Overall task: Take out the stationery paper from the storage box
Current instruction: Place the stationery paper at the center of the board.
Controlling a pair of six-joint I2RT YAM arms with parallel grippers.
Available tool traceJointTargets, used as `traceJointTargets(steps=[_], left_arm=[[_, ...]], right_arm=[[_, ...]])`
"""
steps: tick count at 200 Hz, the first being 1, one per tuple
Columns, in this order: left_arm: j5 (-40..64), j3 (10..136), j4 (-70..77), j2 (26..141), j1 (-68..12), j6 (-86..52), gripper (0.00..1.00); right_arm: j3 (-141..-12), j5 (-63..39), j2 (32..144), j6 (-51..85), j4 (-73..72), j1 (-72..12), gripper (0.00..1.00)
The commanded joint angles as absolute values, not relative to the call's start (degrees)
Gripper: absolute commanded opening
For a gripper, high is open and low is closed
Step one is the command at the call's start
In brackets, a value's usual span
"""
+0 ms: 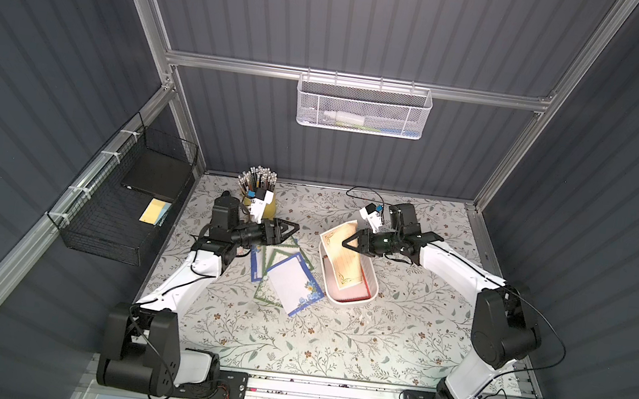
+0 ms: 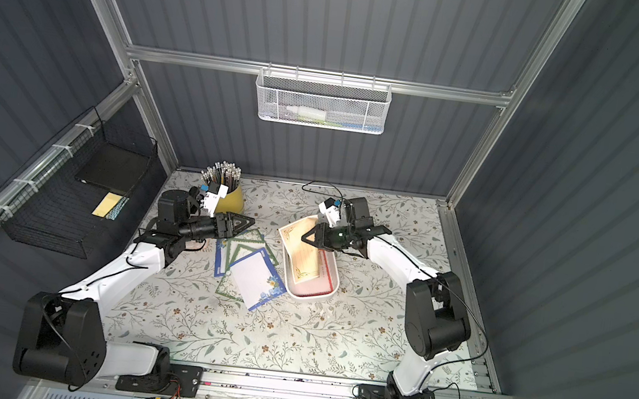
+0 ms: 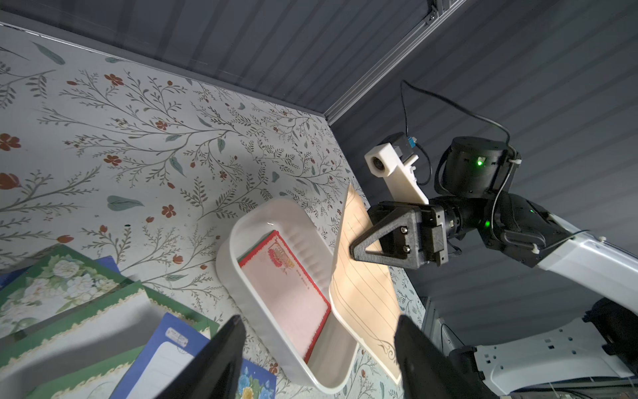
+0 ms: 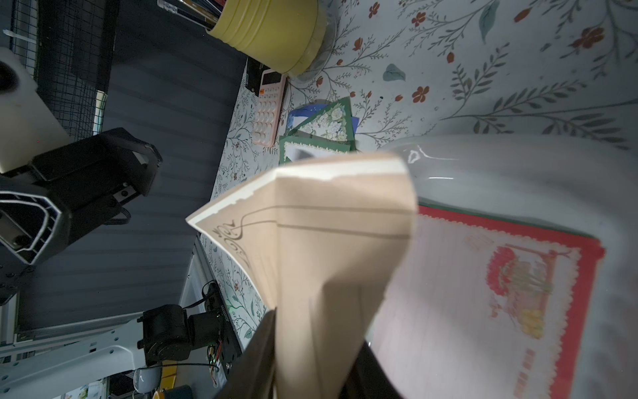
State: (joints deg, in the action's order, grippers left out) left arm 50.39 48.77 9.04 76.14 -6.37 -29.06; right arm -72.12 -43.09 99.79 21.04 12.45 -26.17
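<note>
- Dark grey ribbed walls enclose a floral-patterned table [image 1: 290,343], seen from above in both top views.
- Near the middle of the table sits the white storage box [image 1: 340,299], a shallow tray with rounded corners.
- The right gripper [image 1: 347,242] reaches in from the right. Its jaws are pinched on the far part of a tan-cream sheet [image 1: 347,263] of stationery paper.
- That sheet tilts up out of the box, with its far end raised above the rim and its near end hanging in the air above the box.
- A red-bordered sheet [image 3: 286,293] lies flat on the box floor beneath it.
- Just left of the box, loose sheets [image 1: 290,284] with blue and green borders lie fanned and overlapping on the table.
- The left gripper [image 1: 292,231] hovers over the far edge of that pile, with its jaws spread wide and nothing between them.
- A yellow pencil cup [image 2: 232,197] stands at the far left of the table.
</note>
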Motion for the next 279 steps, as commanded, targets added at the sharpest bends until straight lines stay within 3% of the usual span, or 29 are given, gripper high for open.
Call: traceJointTargets(steps=[1, 44, 197, 248, 279], left_arm=[[51.11, 46.7, 13.96, 75.46, -9.18, -31.63, 0.71], [48.31, 47.96, 18.27, 79.41, -15.03, -33.93, 0.71], [47.25, 52.27, 29.23, 89.98, -20.41, -39.78, 0.65], [46.43, 52.91, 30.45, 91.25, -22.58, -40.58, 0.33], [44.98, 54.2, 26.75, 90.6, -22.58, -38.92, 0.04]], right_arm=[[-73.99, -44.99, 100.02, 21.71, 10.9, -26.02, 0.31], [-75.04, -45.66, 100.11, 22.14, 10.64, -26.01, 0.31], [-76.72, -48.52, 101.74, 24.3, 8.92, -26.19, 0.32], [-76.9, -47.97, 101.43, 23.81, 9.58, -26.54, 0.32], [-76.82, -47.83, 101.16, 23.73, 9.55, -26.54, 0.32]])
